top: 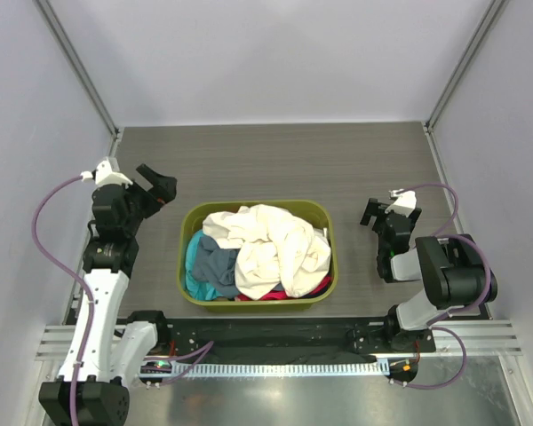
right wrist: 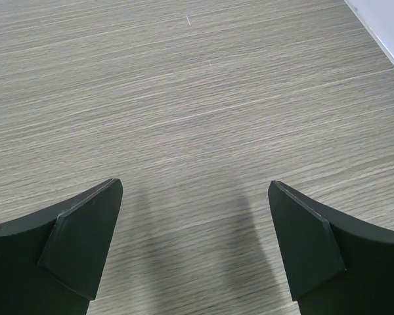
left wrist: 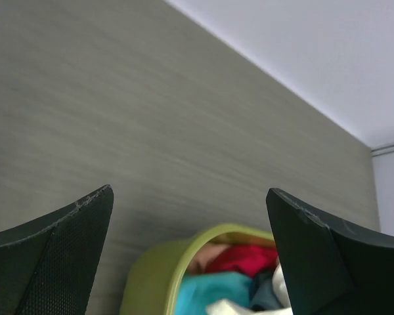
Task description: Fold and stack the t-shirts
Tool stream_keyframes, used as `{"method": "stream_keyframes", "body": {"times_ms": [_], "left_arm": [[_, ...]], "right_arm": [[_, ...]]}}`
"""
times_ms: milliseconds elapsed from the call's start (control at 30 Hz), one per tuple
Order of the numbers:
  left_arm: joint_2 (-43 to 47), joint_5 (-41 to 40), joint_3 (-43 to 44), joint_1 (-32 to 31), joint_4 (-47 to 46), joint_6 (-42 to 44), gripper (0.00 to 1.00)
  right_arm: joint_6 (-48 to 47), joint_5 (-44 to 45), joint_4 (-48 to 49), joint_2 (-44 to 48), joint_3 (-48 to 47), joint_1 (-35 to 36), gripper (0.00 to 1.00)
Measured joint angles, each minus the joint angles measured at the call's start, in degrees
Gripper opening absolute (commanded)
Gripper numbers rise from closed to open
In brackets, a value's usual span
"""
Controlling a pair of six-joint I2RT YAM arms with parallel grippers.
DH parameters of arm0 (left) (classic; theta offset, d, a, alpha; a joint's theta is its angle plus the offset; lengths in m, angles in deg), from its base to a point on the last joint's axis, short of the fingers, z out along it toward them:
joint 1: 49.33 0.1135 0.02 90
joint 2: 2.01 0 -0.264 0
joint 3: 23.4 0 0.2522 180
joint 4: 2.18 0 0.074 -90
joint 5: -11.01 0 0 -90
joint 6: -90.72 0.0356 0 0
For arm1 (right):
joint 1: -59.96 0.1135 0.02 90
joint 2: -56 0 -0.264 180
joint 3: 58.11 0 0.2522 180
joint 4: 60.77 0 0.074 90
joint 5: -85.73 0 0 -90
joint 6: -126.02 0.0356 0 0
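Basket: holds heaped t-shirts, cream tee topmost.
Left gripper: left of basket, fingers apart, empty.
Right gripper: right of basket, likewise spread, empty.

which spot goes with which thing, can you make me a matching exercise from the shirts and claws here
Things
1. cream t-shirt
2. teal t-shirt
3. left claw
4. right claw

Places and states
a. open over the table, right of the basket
b. lying on top in the basket
c. open, left of the basket
d. low against the basket's left wall

Pairs: 1-b, 2-d, 3-c, 4-a
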Motion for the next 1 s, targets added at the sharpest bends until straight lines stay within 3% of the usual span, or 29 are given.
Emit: {"method": "stream_keyframes", "body": {"times_ms": [300,467,800,1000], "left_arm": [[-1.01,2.25,7.26,0.04,16.55,-0.2,1.0],[-3.02,2.62,11.43,-1.14,23.74,2.78,0.95],[-5.49,2.19,11.65,-21.97,31.85,4.59,0.92],[-11.32,-0.09,11.98,-28.85,30.69,4.22,0.9]], "right_arm": [[0.0,0.0,-0.02,-0.02,0.0,0.0,1.0],[0.0,0.0,0.0,0.0,0.0,0.0,1.0],[0.0,0.0,0.0,-0.02,0.0,0.0,1.0],[0.0,0.0,0.0,0.0,0.0,0.0,1.0]]}}
